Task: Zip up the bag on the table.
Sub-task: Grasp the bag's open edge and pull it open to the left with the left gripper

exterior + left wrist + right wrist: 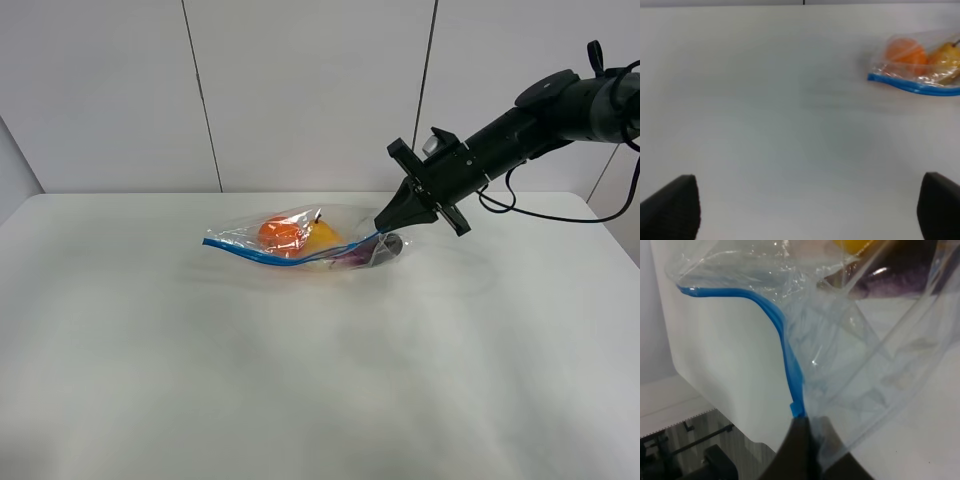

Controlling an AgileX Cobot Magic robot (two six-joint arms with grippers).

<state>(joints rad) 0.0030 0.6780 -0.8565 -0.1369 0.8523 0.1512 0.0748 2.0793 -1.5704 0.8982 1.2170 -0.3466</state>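
Note:
The bag point(300, 238) lies on the white table point(300, 380), clear and crinkly, with a blue zip strip point(270, 256) along its near edge. An orange fruit point(280, 234), a yellow pear point(325, 237) and a dark object point(352, 258) show through. My right gripper point(382, 228) is shut on the right end of the zip strip point(796, 405) and holds that end lifted. In the left wrist view the bag point(920, 62) lies far off, and my left gripper point(810, 210) is open with both fingertips point(675, 210) wide apart over bare table.
A black cable point(560, 212) trails from the right arm over the table's back right edge. Grey wall panels point(300, 90) stand behind the table.

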